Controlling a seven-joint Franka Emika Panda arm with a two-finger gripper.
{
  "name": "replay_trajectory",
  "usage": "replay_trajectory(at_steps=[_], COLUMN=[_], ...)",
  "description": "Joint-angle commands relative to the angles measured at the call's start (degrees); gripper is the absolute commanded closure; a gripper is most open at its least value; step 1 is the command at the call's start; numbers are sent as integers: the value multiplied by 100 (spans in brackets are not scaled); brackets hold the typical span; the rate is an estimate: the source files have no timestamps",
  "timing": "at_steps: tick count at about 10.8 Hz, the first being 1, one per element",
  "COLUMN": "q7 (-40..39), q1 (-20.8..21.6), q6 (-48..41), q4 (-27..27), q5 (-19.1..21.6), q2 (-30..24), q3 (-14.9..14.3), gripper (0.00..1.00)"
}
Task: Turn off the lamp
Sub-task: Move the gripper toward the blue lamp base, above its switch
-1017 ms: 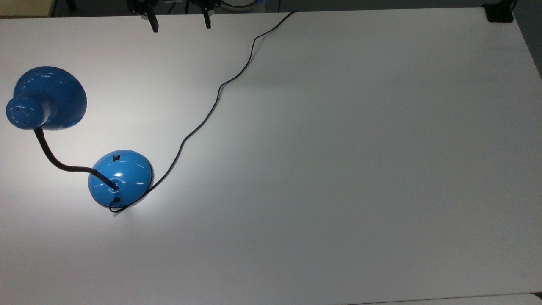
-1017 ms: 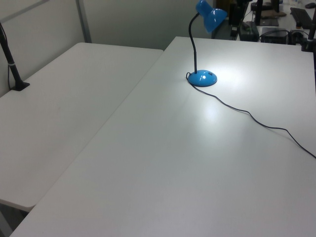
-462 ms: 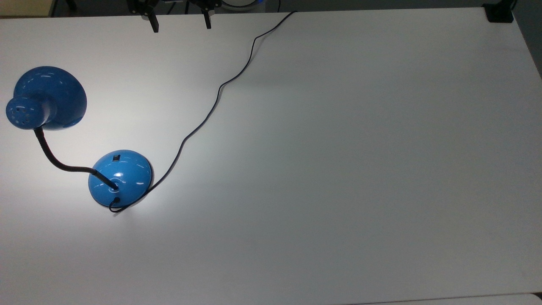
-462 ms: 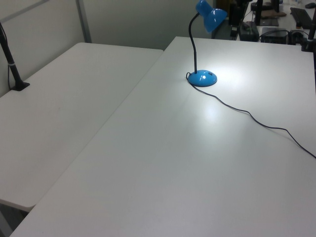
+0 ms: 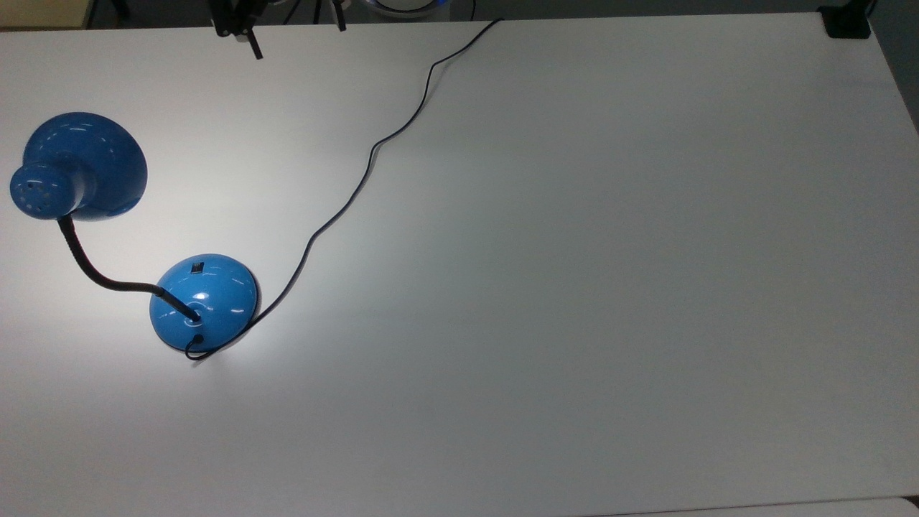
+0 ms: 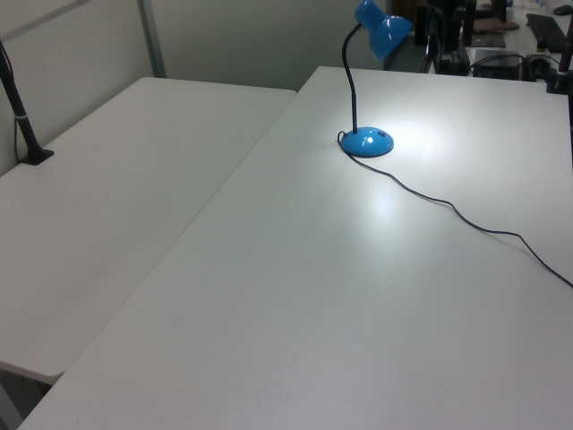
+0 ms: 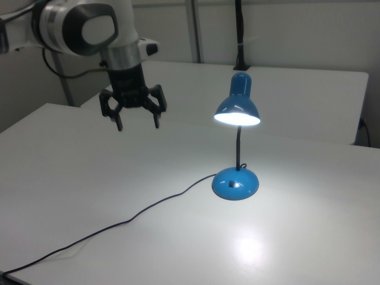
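The glossy blue lamp is lit and throws a bright patch on the white table [image 5: 574, 287]. Its bell shade [image 5: 80, 165] [image 7: 237, 108] [image 6: 385, 27] hangs on a black gooseneck [image 5: 100, 276] over the top view's left side. The domed base [image 5: 204, 301] [image 7: 236, 182] [image 6: 367, 141] carries a small black switch [image 5: 196, 268] [image 7: 231, 184]. A thin black cord [image 5: 370, 158] runs from the base to the table's far edge. My gripper [image 7: 138, 123] [image 5: 294, 32] hangs open and empty above the table, well apart from the lamp, at the right view's left of the shade.
A second white table [image 6: 125, 179] adjoins at the left view's left, with a black clamped post [image 6: 25, 125] on it. A black clamp [image 5: 847, 25] sits at the top view's upper right corner. A dark pole [image 7: 240, 35] stands behind the lamp in the right view.
In the top view the gripper's fingers have shifted slightly left. The lamp and cord have not moved, and the light stays on.
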Motion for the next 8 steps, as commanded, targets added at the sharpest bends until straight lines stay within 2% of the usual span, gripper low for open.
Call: replay_trajectory(at_steps=[1, 2, 3, 4, 5, 6, 8], q7=[-397, -397, -406, -388, -353, -292, -195], q1=[-158, -237, -290, -352, -422, -501, -581], q6=[501, 853, 1135, 1486, 1803, 2163, 3337], q4=[-399, -653, -830, -883, -884, -954, -1426], q5=[-330, -295, -294, -277, -198, -76, -13], q2=[86, 86, 173, 331, 532, 674, 885], q3=[-230, -249, -249, -249, -258, -258, -249], gripper=[23, 35, 54, 82, 100, 100, 100])
